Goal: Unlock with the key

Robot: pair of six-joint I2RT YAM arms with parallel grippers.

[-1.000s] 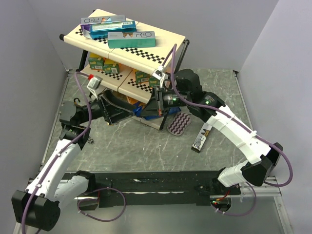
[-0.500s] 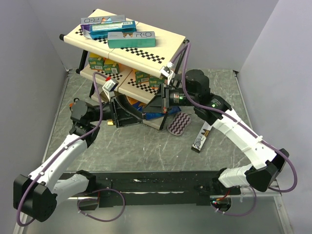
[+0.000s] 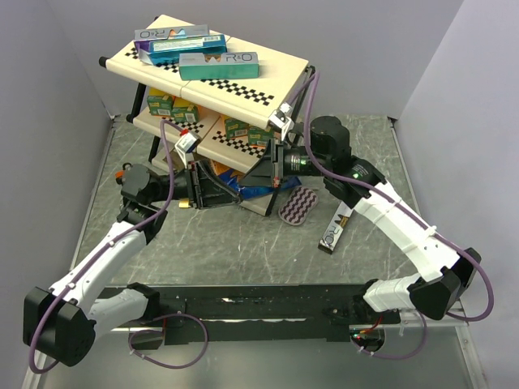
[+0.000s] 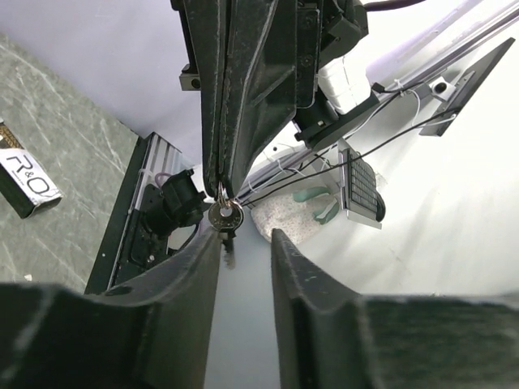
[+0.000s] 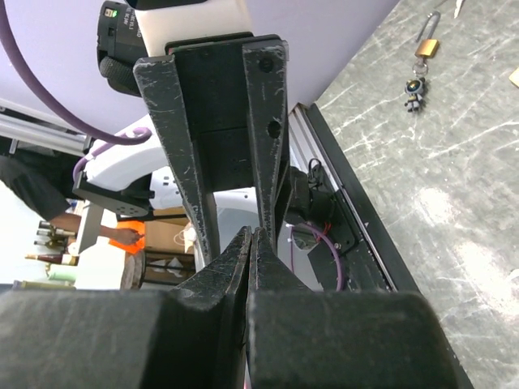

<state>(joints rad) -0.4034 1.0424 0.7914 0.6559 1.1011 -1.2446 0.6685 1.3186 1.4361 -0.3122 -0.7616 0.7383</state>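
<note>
My left gripper [image 4: 244, 240] stood partly open, its two fingers [image 4: 182, 271] apart with a clear gap between them and clamped on nothing. The key [image 4: 225, 217] hung at the mouth of that gap. Its blade pointed down between the fingers, close along the inner edge of the finger on the left of my wrist view; whether it touched that finger I could not tell. My right gripper [image 5: 252, 235] met the left one nose to nose near the front of the rack [image 3: 272, 71], both held above the grey marbled table [image 3: 243, 243]. Its jaws were pressed tight together, pinching the small ring [image 4: 220, 194] from which the key dangled. In my right wrist view its closed tips reached in between the spread left fingers. The padlock [image 5: 427, 47], brass-coloured, lay on the table well apart from both grippers, with a small figure charm [image 5: 416, 86] just beside it. On the rack's top shelf lay long boxes [image 3: 219, 65], white and teal, on which I could read a large "R" and "O". The print on the small green and yellow cartons [image 3: 162, 104] on the shelf below was too small to read. To the right of the rack, flat on the table, lay a dark packet [image 3: 333, 231] marked "R&O" in dark letters on a white panel.
</note>
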